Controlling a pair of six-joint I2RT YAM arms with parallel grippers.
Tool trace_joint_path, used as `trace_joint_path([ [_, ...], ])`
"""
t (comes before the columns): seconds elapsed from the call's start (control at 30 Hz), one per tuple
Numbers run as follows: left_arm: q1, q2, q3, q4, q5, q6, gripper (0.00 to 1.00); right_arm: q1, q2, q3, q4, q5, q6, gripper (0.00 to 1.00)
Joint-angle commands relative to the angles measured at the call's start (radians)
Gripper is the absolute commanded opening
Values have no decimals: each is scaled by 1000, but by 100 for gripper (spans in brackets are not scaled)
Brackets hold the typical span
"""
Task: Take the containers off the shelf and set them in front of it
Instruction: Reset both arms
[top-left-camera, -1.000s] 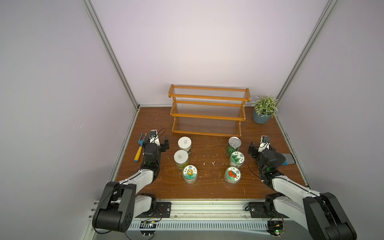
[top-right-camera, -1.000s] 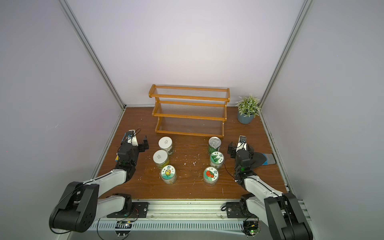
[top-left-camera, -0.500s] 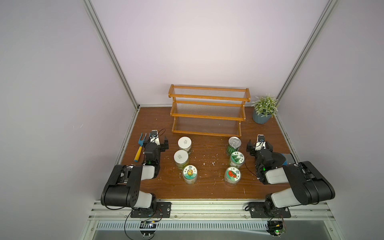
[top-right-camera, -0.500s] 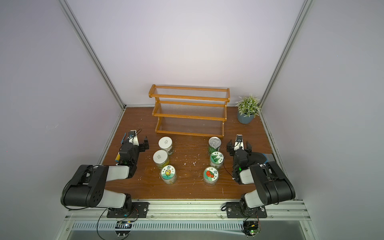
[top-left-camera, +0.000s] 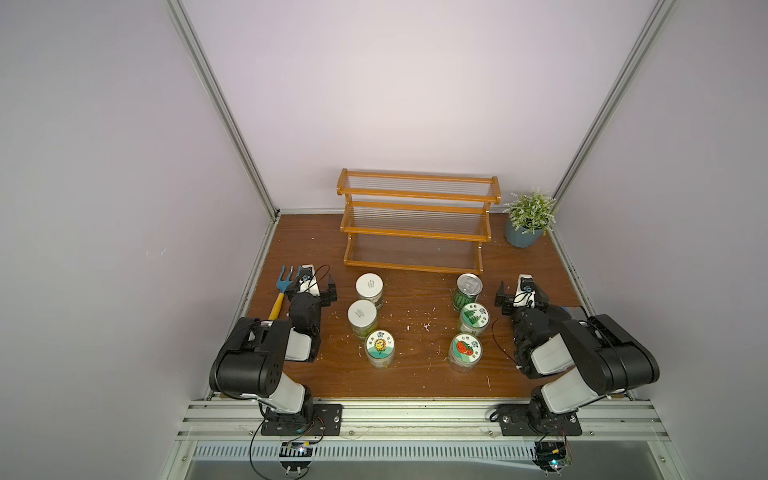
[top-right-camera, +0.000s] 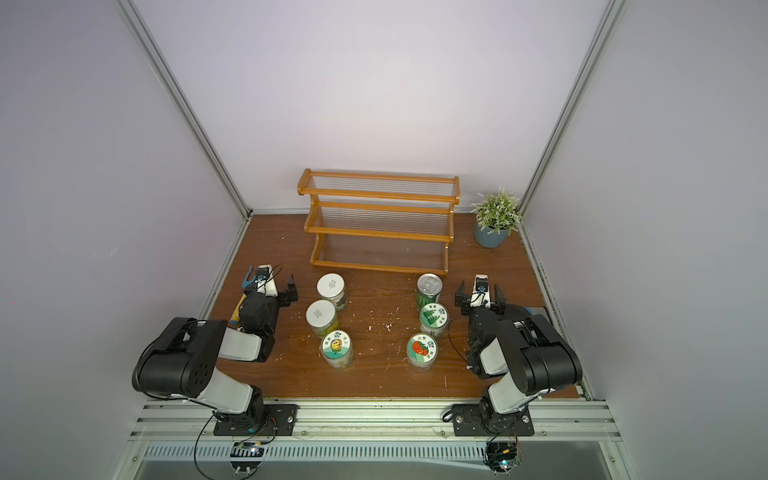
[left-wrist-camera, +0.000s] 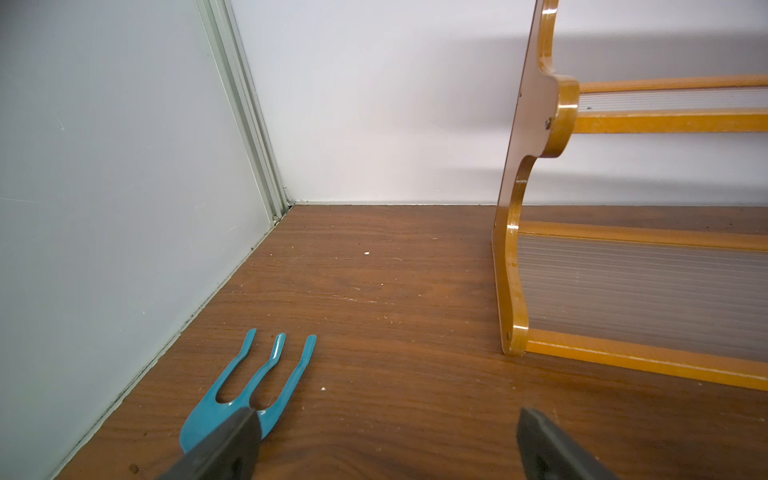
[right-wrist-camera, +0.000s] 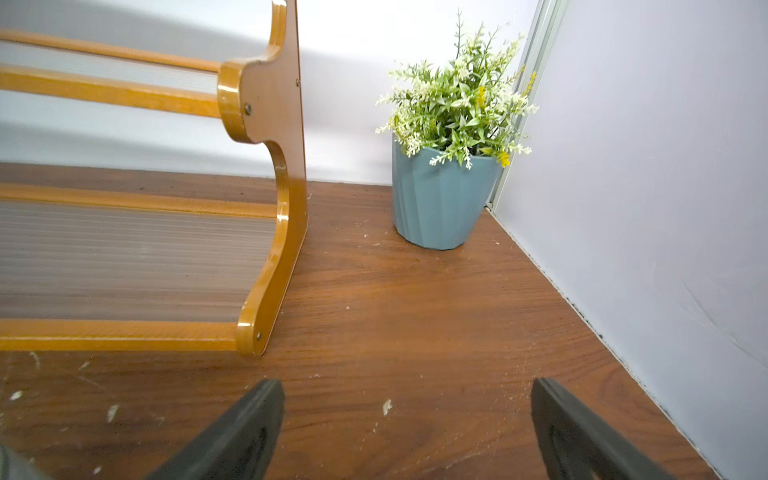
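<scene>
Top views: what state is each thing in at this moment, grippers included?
shelf, upright, all three tiers bare
watermelon tin, upright, in front of shelf
white-lidded can, upright, lid on
white-lidded jar, upright, lid on
sunflower-lid jar, upright, lid on
leaf-lid jar, upright, lid on
tomato-lid jar, upright, lid on
left gripper, open, empty
right gripper, open, empty
hand rake, lying flat
plant pot, upright

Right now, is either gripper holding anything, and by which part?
Nothing is held: the left gripper and the right gripper are both open and empty. The containers stand free in front of the shelf.
</scene>
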Motion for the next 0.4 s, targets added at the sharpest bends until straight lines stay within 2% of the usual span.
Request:
trace_joint_path([
  [0.0, 13, 8, -9, 45, -14, -6, 99, 0, -11, 19, 41, 31, 11, 99],
  [0.37, 13, 8, -9, 45, -14, -7, 99, 1, -24, 35, -10, 33, 19, 99],
])
